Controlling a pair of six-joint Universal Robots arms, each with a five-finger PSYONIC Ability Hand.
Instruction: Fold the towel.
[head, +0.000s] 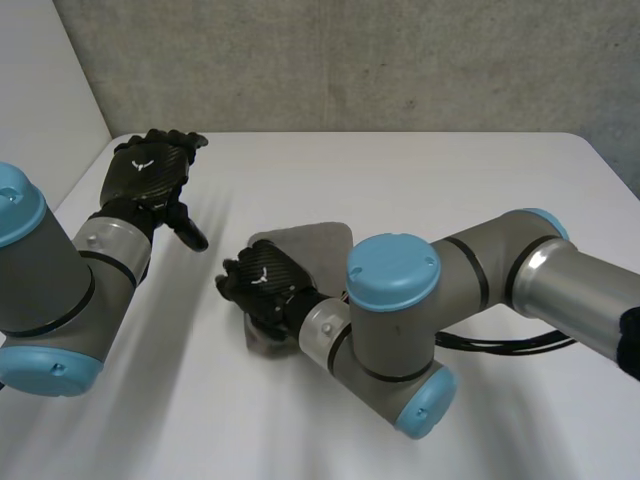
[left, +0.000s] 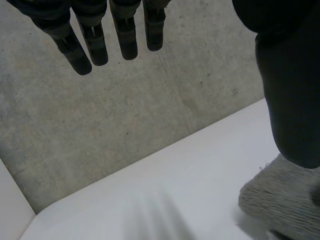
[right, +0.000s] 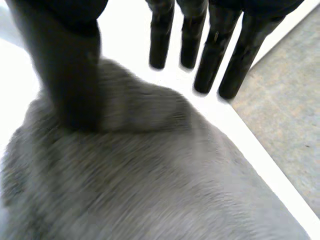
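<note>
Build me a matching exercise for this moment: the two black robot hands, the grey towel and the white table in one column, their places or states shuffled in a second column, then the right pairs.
Things
1. left black robot hand
2. right black robot hand
3. grey terry towel
4. white table

Places or states
A. bears the towel
B. over the towel, fingers straight
C. lies partly under a hand
D. apart from the towel, fingers straight, holding nothing

Pairs: 1-D, 2-B, 3-C, 4-A
</note>
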